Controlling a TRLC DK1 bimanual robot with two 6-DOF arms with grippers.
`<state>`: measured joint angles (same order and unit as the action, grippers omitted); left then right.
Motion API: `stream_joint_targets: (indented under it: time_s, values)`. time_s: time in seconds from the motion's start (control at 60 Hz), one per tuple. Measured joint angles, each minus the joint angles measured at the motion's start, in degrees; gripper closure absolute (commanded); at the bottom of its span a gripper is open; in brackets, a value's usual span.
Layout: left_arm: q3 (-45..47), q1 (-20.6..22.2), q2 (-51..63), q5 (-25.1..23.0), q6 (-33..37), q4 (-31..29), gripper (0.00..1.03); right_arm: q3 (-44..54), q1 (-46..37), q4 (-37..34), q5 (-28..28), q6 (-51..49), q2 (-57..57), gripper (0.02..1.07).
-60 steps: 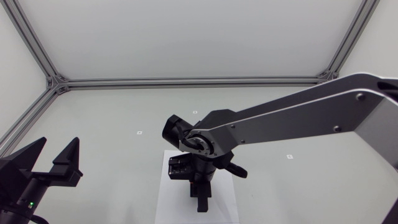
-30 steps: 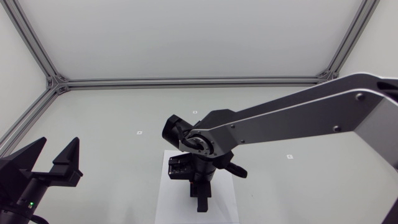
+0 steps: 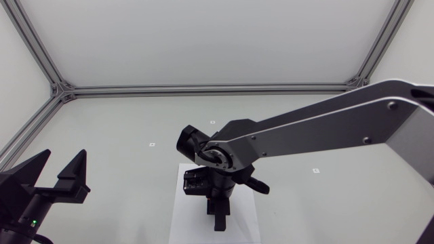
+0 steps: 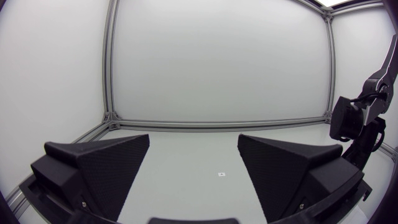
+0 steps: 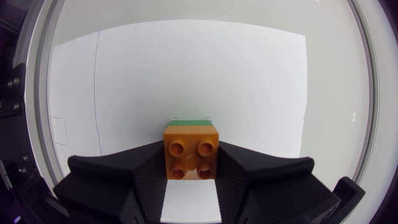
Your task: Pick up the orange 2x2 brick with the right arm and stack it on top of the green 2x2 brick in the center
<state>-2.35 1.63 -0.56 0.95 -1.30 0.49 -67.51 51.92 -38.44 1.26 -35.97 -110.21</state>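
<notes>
There are two bricks, one orange and one green. The orange brick point(image 5: 191, 152), four studs up, is grasped by the right gripper point(image 5: 191, 167), whose two fingers press against its left and right sides. Of the green brick point(image 5: 193, 122) only a thin strip shows, directly under the far edge of the orange one; I cannot tell whether the two are touching. Both lie over one white sheet point(image 5: 249, 93) near the middle of the bench point(image 3: 122, 169).

From above, the right arm point(image 3: 319, 129) comes in from the right and reaches to the centre. Its gripper point(image 3: 218, 218) points down over the sheet point(image 3: 182, 220) and hides both bricks.

The left gripper point(image 3: 62, 163) is released, its fingers spread wide and holding nothing. It sits at the near left, well apart from the sheet. Its own camera shows the same open gap in the left gripper point(image 4: 194, 143).
</notes>
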Motion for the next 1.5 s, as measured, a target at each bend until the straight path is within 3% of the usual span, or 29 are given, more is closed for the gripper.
stream_joint_targets:
  time_s: [0.183, 0.45, 0.95, 1.267, 1.5]
  values:
    - [0.0, 0.0, 0.0, 0.0, 0.0, 0.0, 0.04, -0.02, 0.26, -0.09, 0.0, 0.0, 0.0, 0.73]
    - [0.0, 0.0, 0.0, 0.0, 0.0, 0.0, 0.04, -0.04, 0.26, -0.11, -0.02, 0.24, 0.0, 0.06]
    - [0.0, 0.0, 0.0, 0.0, 0.0, 0.0, 0.04, -0.42, 0.04, -2.62, 0.02, 1.09, 4.33, 0.06]
    - [0.0, 0.0, 0.0, 0.0, 0.02, 0.0, 0.04, -1.2, -1.27, -9.4, 0.24, 1.73, 17.0, 0.06]
    - [0.0, 0.0, 0.0, 0.0, 0.0, -0.02, 0.04, -1.2, -10.58, -10.4, 0.2, 4.68, 29.64, 0.06]
